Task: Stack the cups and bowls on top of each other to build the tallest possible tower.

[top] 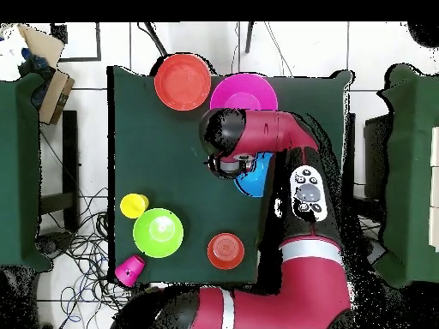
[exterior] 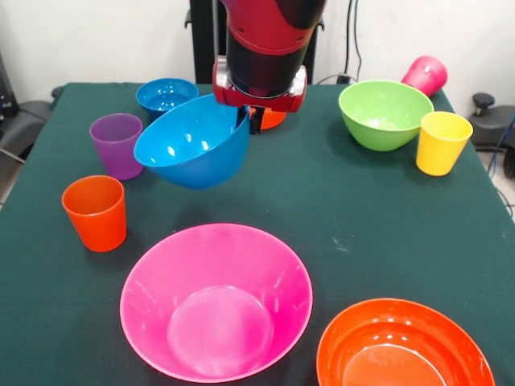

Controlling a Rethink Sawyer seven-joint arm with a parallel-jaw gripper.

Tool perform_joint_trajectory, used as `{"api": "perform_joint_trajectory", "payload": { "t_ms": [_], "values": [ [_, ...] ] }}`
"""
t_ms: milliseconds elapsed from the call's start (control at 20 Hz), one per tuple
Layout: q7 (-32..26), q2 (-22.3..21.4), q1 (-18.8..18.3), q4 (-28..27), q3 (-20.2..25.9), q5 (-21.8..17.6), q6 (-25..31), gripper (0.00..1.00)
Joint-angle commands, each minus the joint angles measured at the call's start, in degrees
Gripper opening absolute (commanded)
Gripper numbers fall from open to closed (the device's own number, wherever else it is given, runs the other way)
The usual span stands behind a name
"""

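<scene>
Nearest the front camera, the large orange bowl (exterior: 405, 346) sat at the table's near right corner, cut off by the picture's lower edge. Just to its left the very large pink bowl (exterior: 216, 301) rested upright on the green table (exterior: 362, 209), the two rims close together but apart.

Farther back on the left stood the orange cup (exterior: 96, 212), and behind it the purple cup (exterior: 117, 145), both upright with their mouths up.

In the middle, the gripper (exterior: 251, 121) was closed on the medium blue bowl (exterior: 193, 142), pinching its rim on the side nearest the arm. The bowl hung tilted, clear of the table, above and behind the pink bowl, its mouth facing up and toward the camera.

To the right, the yellow cup (exterior: 440, 142) stood just beside the lime green bowl (exterior: 385, 114). At the far left the small blue bowl (exterior: 166, 96) sat behind the purple cup. The small orange bowl (exterior: 271, 119) was mostly hidden behind the gripper. The magenta cup (exterior: 426, 75) lay on its side at the far right corner.
</scene>
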Motion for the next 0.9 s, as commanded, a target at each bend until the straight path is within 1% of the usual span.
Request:
{"api": "perform_joint_trajectory", "payload": {
  "t_ms": [50, 200, 550, 900],
  "values": [
    [-6.46, 0.55, -1.77, -2.72, 6.65, 1.28, 3.97, 0.00],
    [-6.82, 0.45, -2.19, -2.70, 6.95, 1.33, 4.17, 0.00],
    [-7.59, 0.51, -2.76, -4.60, 7.48, 0.34, 6.44, 0.00],
    [-7.70, 0.75, -2.97, -5.31, 7.85, -0.05, 6.67, 0.00]
  ]
}}
